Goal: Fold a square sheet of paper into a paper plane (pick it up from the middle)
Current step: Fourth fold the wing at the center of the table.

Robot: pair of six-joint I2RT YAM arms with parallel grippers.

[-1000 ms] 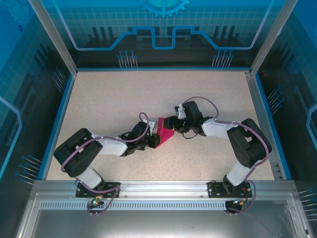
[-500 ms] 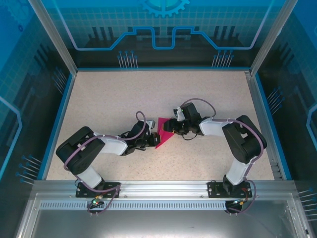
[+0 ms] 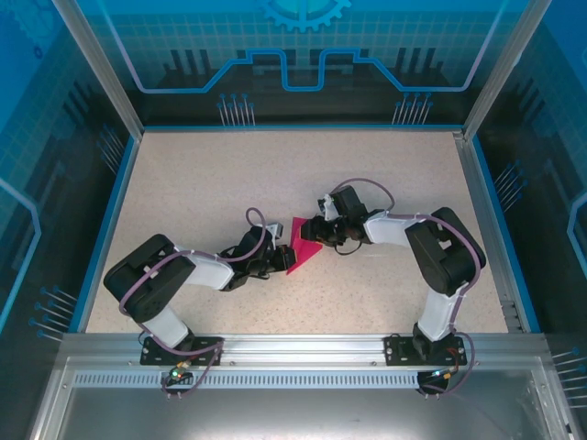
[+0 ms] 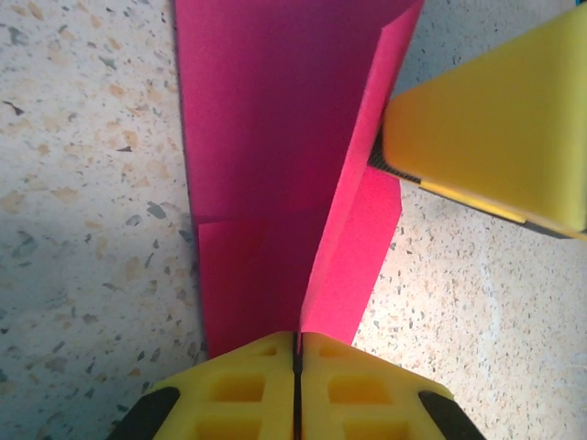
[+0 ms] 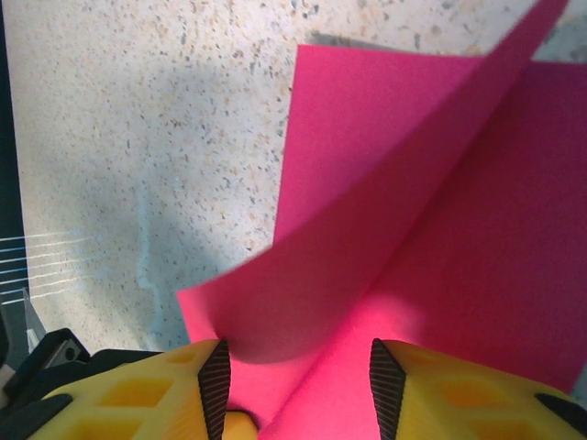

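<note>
Top external: magenta-pink folded paper sheet (image 3: 301, 247), mid-table on speckled beige tabletop (image 3: 202, 183). Both arms are stretched low and inward, left gripper (image 3: 278, 261) and right gripper (image 3: 315, 231) meeting at it.
Left wrist: left fingers pressed together, pinching the sheet's raised crease.
Right wrist: right fingers spread, a curled flap rising between them.
</note>
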